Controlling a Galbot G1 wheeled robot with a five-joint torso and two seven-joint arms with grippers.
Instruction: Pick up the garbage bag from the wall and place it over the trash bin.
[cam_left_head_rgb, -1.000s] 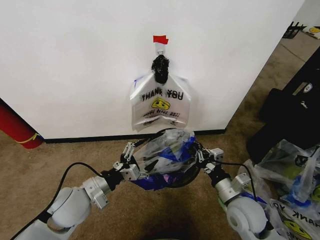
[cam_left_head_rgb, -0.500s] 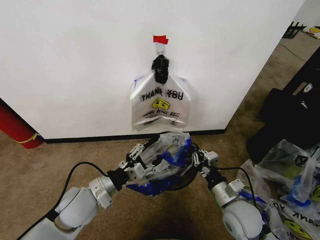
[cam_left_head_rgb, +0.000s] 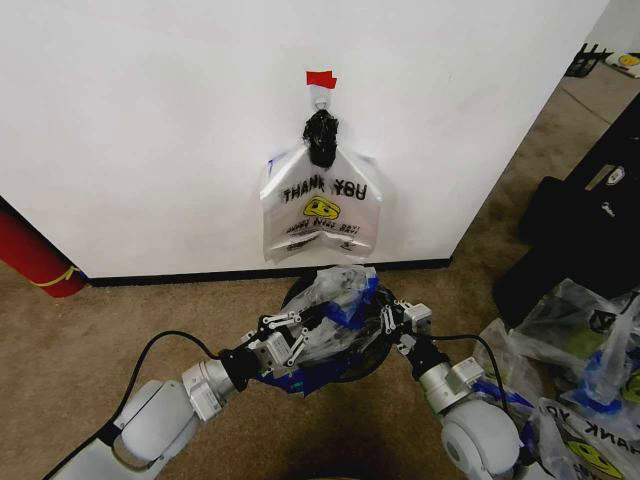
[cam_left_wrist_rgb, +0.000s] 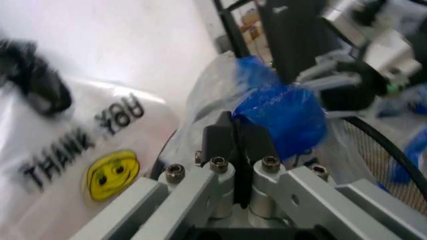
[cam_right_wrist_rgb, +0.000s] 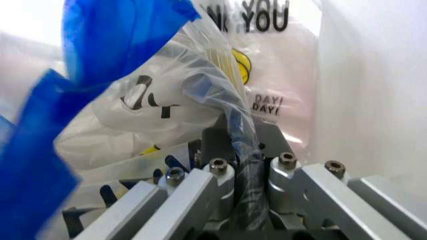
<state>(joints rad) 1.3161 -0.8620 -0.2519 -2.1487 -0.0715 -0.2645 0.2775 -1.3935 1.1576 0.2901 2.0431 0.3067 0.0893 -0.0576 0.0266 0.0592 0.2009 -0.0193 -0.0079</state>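
Both grippers are drawing closer together, left gripper (cam_left_head_rgb: 290, 335) and right gripper (cam_left_head_rgb: 392, 318) jaws pinching the garbage bag (cam_left_head_rgb: 335, 300) over the trash bin (cam_left_head_rgb: 350, 362) below the wall (cam_left_head_rgb: 150, 130); spread it evenly around the rim

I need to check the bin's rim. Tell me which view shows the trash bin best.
The head view: the trash bin sits on the carpet below the wall, its round black rim partly under the garbage bag held by both grippers. The left wrist view catches a curved stretch of rim. In the right wrist view the bag hides it.
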